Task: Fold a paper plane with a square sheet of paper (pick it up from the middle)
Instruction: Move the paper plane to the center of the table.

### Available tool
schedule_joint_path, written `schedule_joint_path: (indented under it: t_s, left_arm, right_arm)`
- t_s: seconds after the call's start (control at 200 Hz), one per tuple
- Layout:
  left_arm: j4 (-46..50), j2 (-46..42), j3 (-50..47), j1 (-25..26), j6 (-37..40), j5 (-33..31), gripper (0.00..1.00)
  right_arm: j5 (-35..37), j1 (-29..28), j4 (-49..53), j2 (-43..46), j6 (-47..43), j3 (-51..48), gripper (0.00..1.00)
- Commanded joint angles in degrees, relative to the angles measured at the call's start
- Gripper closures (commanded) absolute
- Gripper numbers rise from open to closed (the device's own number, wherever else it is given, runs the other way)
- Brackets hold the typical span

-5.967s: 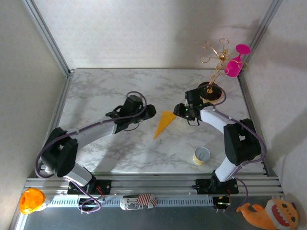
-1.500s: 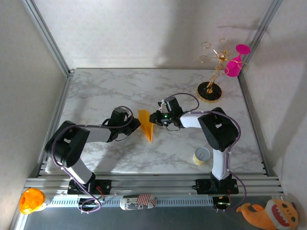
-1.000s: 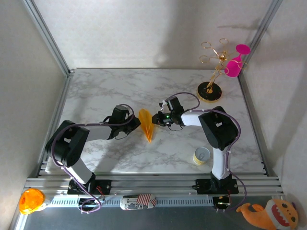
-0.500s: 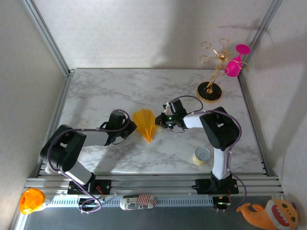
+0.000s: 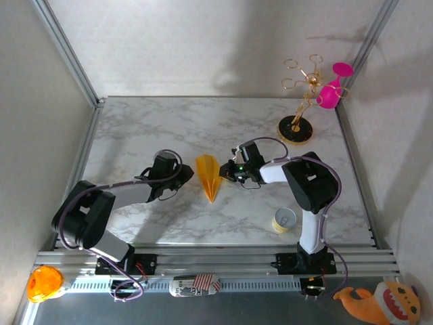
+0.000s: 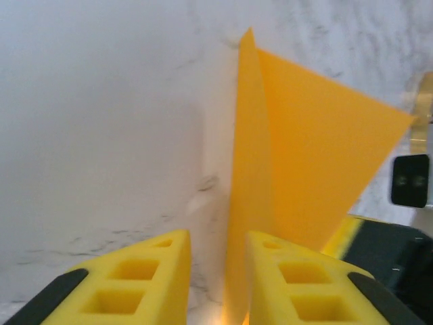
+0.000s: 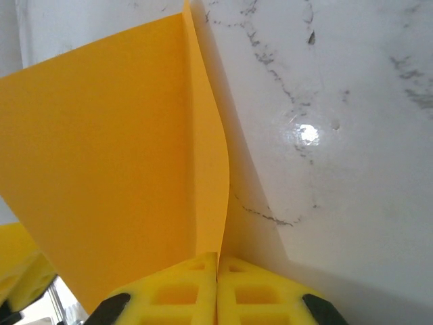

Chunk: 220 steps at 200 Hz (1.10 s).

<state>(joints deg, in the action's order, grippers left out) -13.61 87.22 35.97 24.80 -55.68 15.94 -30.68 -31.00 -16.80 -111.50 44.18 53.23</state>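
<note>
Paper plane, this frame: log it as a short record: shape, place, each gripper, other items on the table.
shape: paper plane, a folded yellow-orange dart, tip toward the arm bases
place: middle of the marble table, between the grippers
left gripper: jaws apart, a paper flap in the gap
right gripper: shut on a flap of the paper plane
other: small cup, gold stand

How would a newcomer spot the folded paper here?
Mid marble table, between the left end effector and right end effector, is the paper plane: a yellow-orange dart, tip toward the arm bases. Unlike the round glossy orange toy beyond the near-left corner, it is thin and matte.
</note>
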Motion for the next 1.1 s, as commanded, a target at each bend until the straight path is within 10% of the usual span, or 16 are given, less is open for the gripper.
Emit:
schedule_joint_path:
  t_s: [0.0, 0.356, 1.097]
  left_arm:
    - [9.17, -3.6, 3.91, 2.74, 3.29, -3.23, 0.7]
    - [12.55, 1.93, 10.4, 11.53, 0.54, -6.74, 0.7]
    - [21.25, 12.7, 20.08, 13.26, 4.51, -10.93, 0.65]
  right_arm:
    - [0.95, 0.06, 1.58, 1.38, 0.29, -0.63, 0.91]
    - [1.75, 0.07, 2.3, 1.6, 0.03, -0.94, 0.91]
    - [1.02, 0.06, 2.03, 1.29, -0.06, -1.03, 0.92]
